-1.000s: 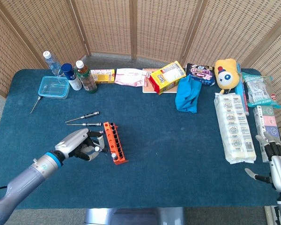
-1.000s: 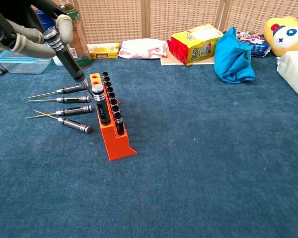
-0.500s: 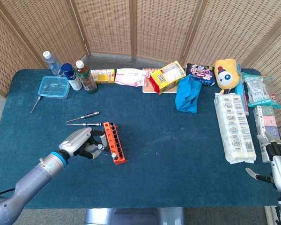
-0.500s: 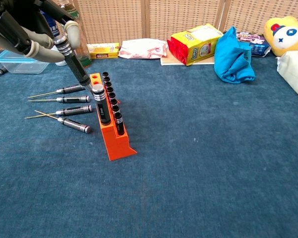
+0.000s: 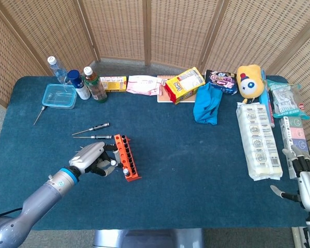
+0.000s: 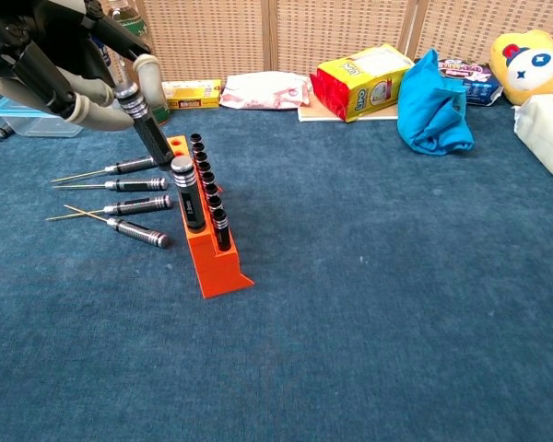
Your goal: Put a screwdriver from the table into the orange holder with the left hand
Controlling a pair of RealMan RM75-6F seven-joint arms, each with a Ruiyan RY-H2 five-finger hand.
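Note:
My left hand holds a black-handled screwdriver, tilted, its tip down near the front end of the orange holder. The holder stands on the blue table with several screwdrivers in its slots, one taller handle near the front. Several loose screwdrivers lie left of the holder. My right hand hovers at the table's right edge, fingers apart, holding nothing.
Bottles and a clear box stand at the back left. Snack packs, a blue cloth, a yellow plush toy and white packets line the back and right side.
My left hand has moved right toward the holder, carrying the screwdriver lower so its tip is now near the holder's front end. The right hand has not moved.

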